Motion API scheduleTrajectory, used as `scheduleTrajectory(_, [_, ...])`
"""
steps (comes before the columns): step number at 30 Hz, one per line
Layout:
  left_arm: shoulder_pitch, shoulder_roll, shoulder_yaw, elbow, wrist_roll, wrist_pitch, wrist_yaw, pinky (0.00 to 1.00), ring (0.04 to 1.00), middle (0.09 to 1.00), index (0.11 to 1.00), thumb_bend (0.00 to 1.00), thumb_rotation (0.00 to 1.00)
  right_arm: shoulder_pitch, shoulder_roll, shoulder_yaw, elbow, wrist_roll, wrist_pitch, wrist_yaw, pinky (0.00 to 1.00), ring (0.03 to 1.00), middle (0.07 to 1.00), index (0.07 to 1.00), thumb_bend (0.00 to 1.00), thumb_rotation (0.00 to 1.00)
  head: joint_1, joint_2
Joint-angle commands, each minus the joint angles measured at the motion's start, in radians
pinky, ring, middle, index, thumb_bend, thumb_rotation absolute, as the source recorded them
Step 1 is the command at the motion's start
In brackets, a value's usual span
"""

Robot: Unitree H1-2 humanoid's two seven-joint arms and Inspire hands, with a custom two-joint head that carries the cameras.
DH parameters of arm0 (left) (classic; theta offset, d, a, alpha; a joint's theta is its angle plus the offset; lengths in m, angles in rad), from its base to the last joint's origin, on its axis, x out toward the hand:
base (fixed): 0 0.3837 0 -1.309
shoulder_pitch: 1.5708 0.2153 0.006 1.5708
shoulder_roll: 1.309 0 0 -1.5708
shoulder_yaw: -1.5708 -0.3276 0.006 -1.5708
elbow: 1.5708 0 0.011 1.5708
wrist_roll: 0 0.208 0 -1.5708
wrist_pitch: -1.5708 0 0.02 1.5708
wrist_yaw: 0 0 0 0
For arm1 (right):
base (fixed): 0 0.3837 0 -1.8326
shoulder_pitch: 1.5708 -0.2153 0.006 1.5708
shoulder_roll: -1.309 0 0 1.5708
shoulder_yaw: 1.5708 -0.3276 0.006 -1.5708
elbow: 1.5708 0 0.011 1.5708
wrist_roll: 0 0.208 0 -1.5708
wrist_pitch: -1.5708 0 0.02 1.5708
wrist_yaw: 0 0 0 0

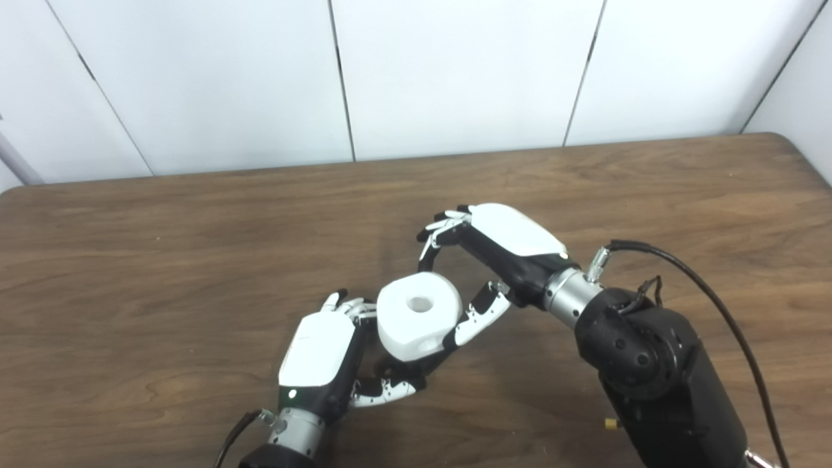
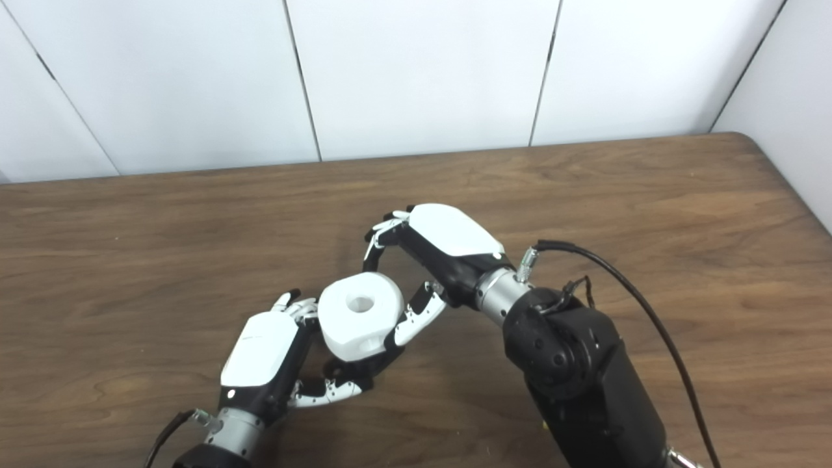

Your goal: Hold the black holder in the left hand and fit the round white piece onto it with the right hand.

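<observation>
- Left hand (image 1: 318, 354) grips a black holder (image 1: 406, 370), mostly hidden under the round white piece (image 1: 419, 315).
- Right hand (image 1: 500, 250) pinches that piece between fingers and thumb, above the wooden surface (image 1: 162, 260).

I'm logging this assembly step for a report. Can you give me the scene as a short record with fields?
surface: wooden table
white piece: round, hole in its top, between both hands
black holder: only partly visible under the white piece
left hand: closed around the holder
right hand: pinching the white piece between fingers and thumb
</observation>
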Motion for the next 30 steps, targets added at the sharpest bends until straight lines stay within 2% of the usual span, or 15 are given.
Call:
scheduleTrajectory(1, [-0.002, 0.005, -0.006, -0.006, 0.007, -0.006, -0.013, 0.96, 0.834, 0.747, 0.485, 0.52, 0.05, -0.026, 0.006, -0.004, -0.008, 0.001, -0.031, -0.036, 1.00, 0.928, 0.820, 0.483, 0.52, 0.14, -0.004, -0.001])
scheduleTrajectory(30, [-0.004, 0.004, -0.004, -0.004, 0.002, -0.005, -0.015, 0.97, 0.840, 0.750, 0.485, 0.52, 0.05, 0.001, -0.002, 0.016, 0.007, -0.001, -0.047, -0.046, 1.00, 0.925, 0.822, 0.483, 0.52, 0.14, -0.011, 0.004])
